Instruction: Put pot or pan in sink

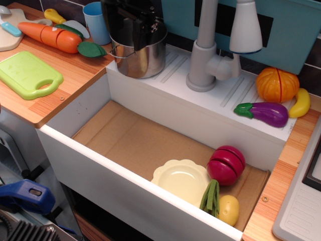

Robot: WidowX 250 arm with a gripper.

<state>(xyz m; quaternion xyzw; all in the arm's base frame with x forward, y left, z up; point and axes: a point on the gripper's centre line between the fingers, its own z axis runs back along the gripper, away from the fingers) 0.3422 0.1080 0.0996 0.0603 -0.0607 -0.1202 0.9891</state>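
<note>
So the pot (139,57) is sitting on the white ledge at the back left corner of the sink (90,145), right by the ledge's front edge, with the basin dropping away just below it. There's decent open room down there: the brown floor on the left and middle is bare, while the right end is taken up by the yellow plate (179,179), the red sliced veg (226,164), the green beans (210,196) and the potato (228,209). To the right of the pot the grey faucet (206,47) stands close, and the blue cup (95,22) is just beside it on the left, so the pot is kind of boxed in on both sides. My fingers (134,25) come down from the top of the frame, and the dark bulk of them sits right over the pot's mouth, covering most of the rim. Honestly I can't tell whether they're pinching the rim or spread apart, it's all one black blob there. The arm above is cut off by the top edge. On the wooden desk (75,75) to the left lie the green cutting board (27,74) and the carrot (52,36), well clear. The eggplant (263,113) and orange pumpkin (277,84) sit on the ledge's far right end.
</note>
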